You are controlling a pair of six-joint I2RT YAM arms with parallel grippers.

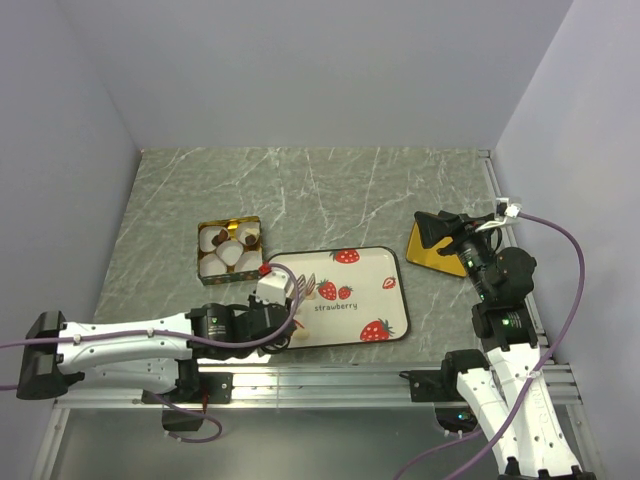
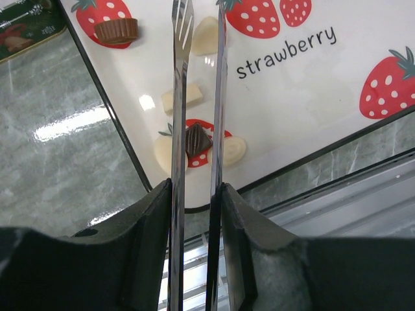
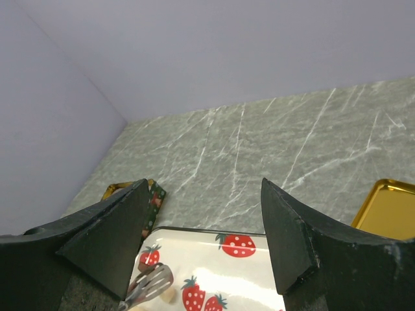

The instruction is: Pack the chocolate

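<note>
- Left claw (image 2: 196, 189) clenched on metal tongs (image 2: 177, 129), blades pointing out over the strawberry tray (image 2: 311, 97).
- Dark chocolate lump (image 2: 196, 140) sits between the tong blades near the tray's edge; cannot tell if pinched.
- Cream lumps (image 2: 234, 150) lie just beside it, and a brown cup-shaped lump (image 2: 117, 30) farther off.
- Gold tin (image 1: 203, 263) beside the tray: white paper cups (image 1: 229, 254), a few dark pieces in them.
- Right claw (image 3: 204, 185) released, empty, above the bench (image 3: 311, 142) near the gold lid (image 3: 389, 207).

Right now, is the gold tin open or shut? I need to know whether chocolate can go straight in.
Open. From above, the gold tin shows its white paper cups uncovered; no lid sits on it.
</note>
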